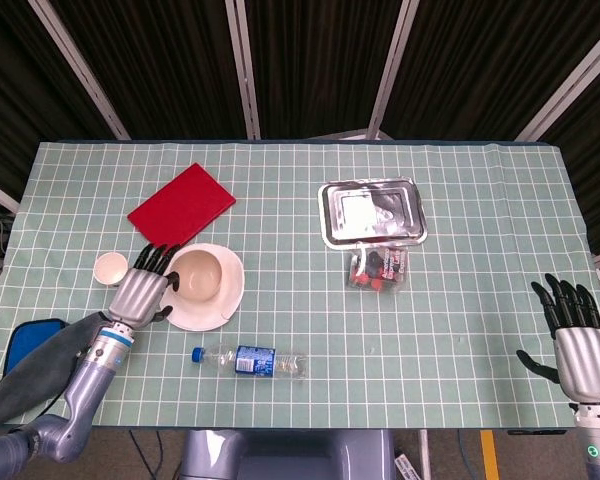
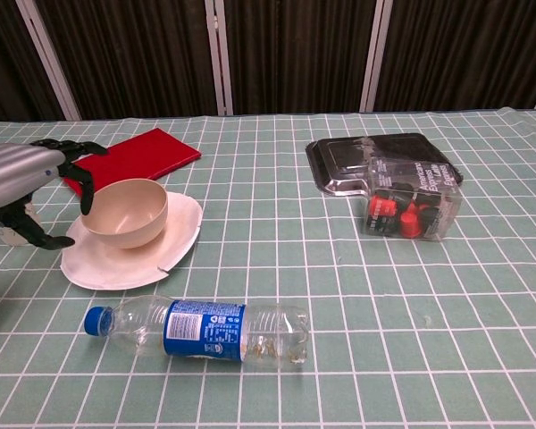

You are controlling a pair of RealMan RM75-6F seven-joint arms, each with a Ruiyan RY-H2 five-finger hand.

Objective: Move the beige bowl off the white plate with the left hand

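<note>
The beige bowl [image 1: 198,275] [image 2: 125,212] sits upright on the white plate [image 1: 226,297] [image 2: 179,234], left of the table's middle. My left hand [image 1: 140,288] [image 2: 25,183] hovers just left of the bowl, fingers spread and curved toward its rim, holding nothing; I cannot tell whether they touch it. Far off by the table's right front corner, my right hand [image 1: 576,340] is held up with its fingers apart and empty; the chest view does not show it.
A small paper cup [image 1: 110,268] stands left of the plate, mostly hidden behind my left hand in the chest view. A red book [image 1: 181,208] lies behind the plate, a plastic bottle [image 1: 250,361] in front. A clear container [image 1: 372,214] with red pieces sits right of centre. A dark cloth [image 1: 40,360] lies front left.
</note>
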